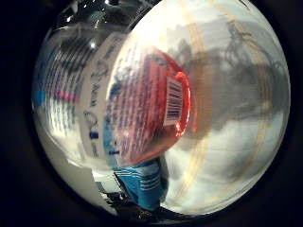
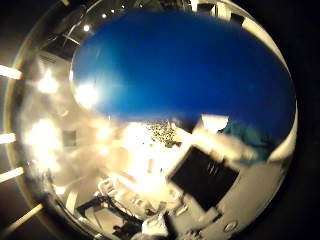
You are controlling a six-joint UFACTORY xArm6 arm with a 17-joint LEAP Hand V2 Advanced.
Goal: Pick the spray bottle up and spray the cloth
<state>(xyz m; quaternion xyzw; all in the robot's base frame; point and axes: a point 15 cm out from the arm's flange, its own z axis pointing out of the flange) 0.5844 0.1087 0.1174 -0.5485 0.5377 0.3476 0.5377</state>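
The spray bottle [image 1: 137,104] fills much of the little finger side view, pressed close to my palm. Its body is clear with a printed label, a barcode sticker and a red-orange base. The thumb side view shows its blue upper part [image 2: 185,70] right against the palm. My right hand [image 2: 210,175] shows as white and black finger parts curled beside the blue part, shut on the bottle. Beyond the bottle's base lies a white cloth [image 1: 227,161] with pale yellow stripes. The shadow of the hand and bottle falls on the cloth.
A blue fabric piece with white stripes [image 1: 142,184] lies beside the white cloth, near the bottle's side. A pale table edge [image 1: 71,175] shows next to it. Bright room lights and furniture [image 2: 75,145] appear beyond the bottle in the thumb side view.
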